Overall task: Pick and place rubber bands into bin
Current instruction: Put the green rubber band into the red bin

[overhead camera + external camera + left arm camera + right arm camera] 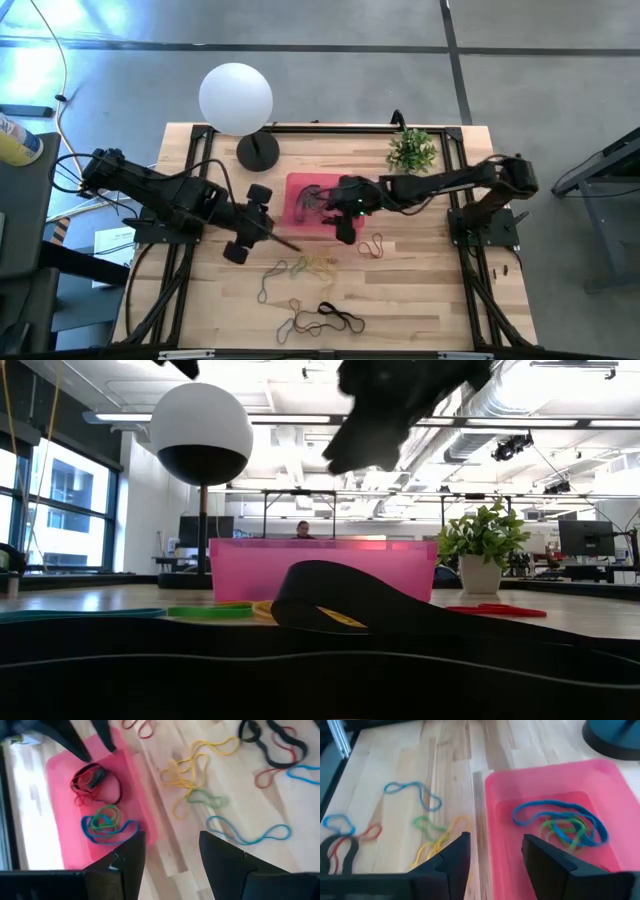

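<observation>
The pink bin (312,207) sits mid-table, bands inside. The right gripper (492,862) hovers over its front rim, fingers apart, empty. The left gripper (170,862), open and empty, hangs beside it above loose rubber bands (310,267) on bare wood.

arms: 2, black (jointed) | cables: black | jaws: dark, wedge-shaped

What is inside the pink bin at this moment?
The bin holds a blue band looped over green ones, and a black band tangled with red ones. In the high view the right gripper covers part of the bin.
</observation>
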Controlling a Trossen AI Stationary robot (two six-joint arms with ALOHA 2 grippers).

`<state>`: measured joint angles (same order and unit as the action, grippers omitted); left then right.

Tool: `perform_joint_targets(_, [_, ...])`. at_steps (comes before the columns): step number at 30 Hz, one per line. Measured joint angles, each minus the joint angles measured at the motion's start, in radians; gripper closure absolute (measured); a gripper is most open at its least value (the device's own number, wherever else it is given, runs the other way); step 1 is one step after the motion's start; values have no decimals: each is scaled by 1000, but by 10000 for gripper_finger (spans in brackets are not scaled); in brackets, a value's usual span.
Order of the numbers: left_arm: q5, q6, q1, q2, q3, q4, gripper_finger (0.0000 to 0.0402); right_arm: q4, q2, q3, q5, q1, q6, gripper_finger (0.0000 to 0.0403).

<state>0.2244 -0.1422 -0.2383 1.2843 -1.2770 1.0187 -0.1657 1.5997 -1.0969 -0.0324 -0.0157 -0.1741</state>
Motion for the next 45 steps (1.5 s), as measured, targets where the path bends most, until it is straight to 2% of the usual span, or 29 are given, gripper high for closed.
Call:
perform_joint_targets(6, [12,59,-83,11,71,-83,229,-147,-106,0,72,-82,-8,254])
perform_joint_targets(14, [3,173,-169,10,265,-283,229,-335,-193,0,148,-217,-73,263])
perform_joint_targets(19, [-49,168,-204,11,378,-493,229,-428,-214,0,161,-292,-135,263])
perform_joint_targets(24, [-76,97,-200,23,453,-672,229,-472,-215,0,185,-364,-195,263])
perform_joint_targets(29, [-55,-9,-185,73,463,-711,229,-480,-216,0,248,-440,-269,263])
perform_joint_targets(35, [-150,-96,-134,195,461,-770,229,-486,-216,0,369,-512,-337,263])
perform_joint_targets(45, [-208,-153,-72,330,460,-819,229,-507,-216,0,438,-564,-449,263])
